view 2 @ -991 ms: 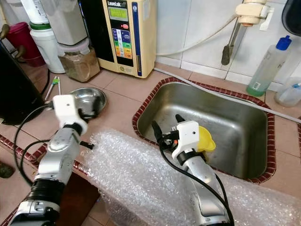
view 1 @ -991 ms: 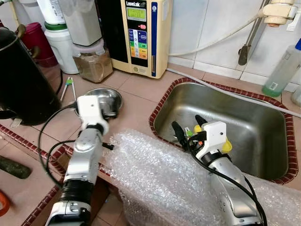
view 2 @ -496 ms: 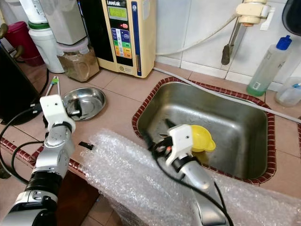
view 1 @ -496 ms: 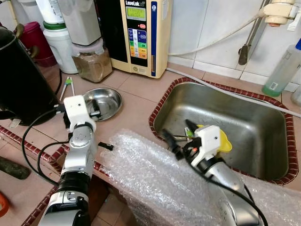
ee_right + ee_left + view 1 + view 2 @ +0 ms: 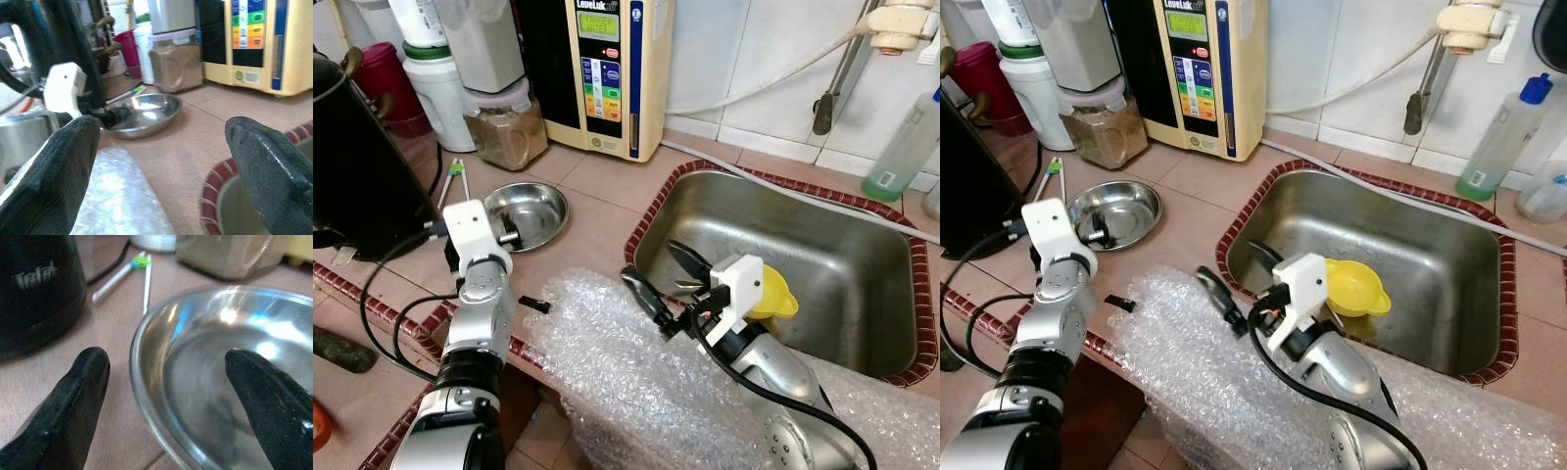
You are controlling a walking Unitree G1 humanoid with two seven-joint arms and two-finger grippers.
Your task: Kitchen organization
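Two claws work a tiled kitchen table (image 5: 592,211) where a steel sink (image 5: 862,230) is set into the top and a sheet of bubble wrap (image 5: 626,377) lies over the front edge. Beside the sink stand a cream water unit (image 5: 607,69), a black kettle (image 5: 357,166) and a jar (image 5: 504,122).

Over the last second the right arm has swung out of the sink toward the robot's left; its claw (image 5: 664,276) now hovers wide open and empty above the sink's near rim and the wrap, pointing at the bowl (image 5: 530,211). A yellow funnel (image 5: 1356,287) lies in the sink just behind it, ungripped.

The left arm has pulled back a little, and its claw (image 5: 166,396) is open astride the near rim of the bowl, one finger inside, one outside, not closed on it. The bowl sits on the table between kettle and sink, with white tongs (image 5: 455,179) lying near it.

Judging by both claws turning toward it, the bowl looks like the next item to be tidied, and the grasp is not yet made.
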